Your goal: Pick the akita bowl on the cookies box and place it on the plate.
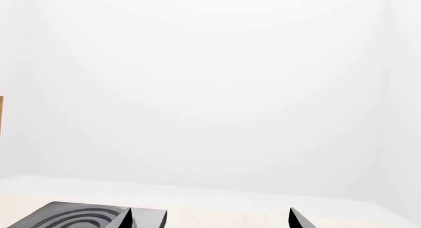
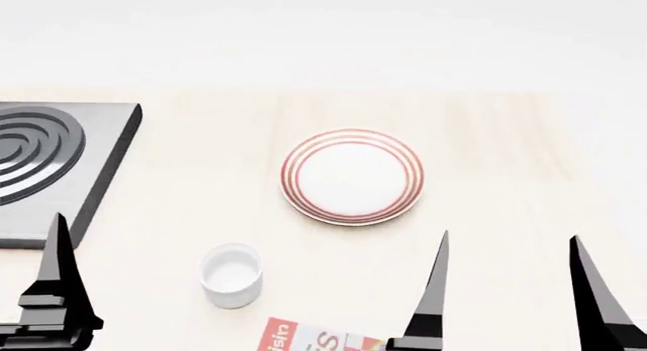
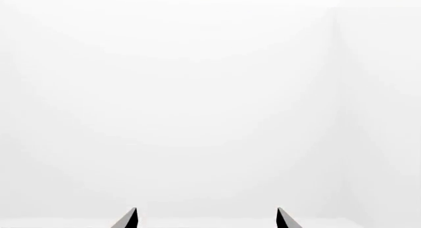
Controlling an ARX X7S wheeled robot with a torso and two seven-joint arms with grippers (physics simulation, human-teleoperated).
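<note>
At near edge of pale surface [image 2: 505, 154], only a corner of flat red cookies carton [image 2: 303, 340] visible, speckled bowl unseen, ringed white plate [image 2: 351, 177] bare; right hand [image 2: 505, 290] wide open, empty; advise locating bowl, then descending squarely.

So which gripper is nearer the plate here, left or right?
Right. In the head view the right gripper sits just below and to the right of the plate, fingers apart and empty. The left gripper's one visible finger is at the far left, past the white cup.
</note>
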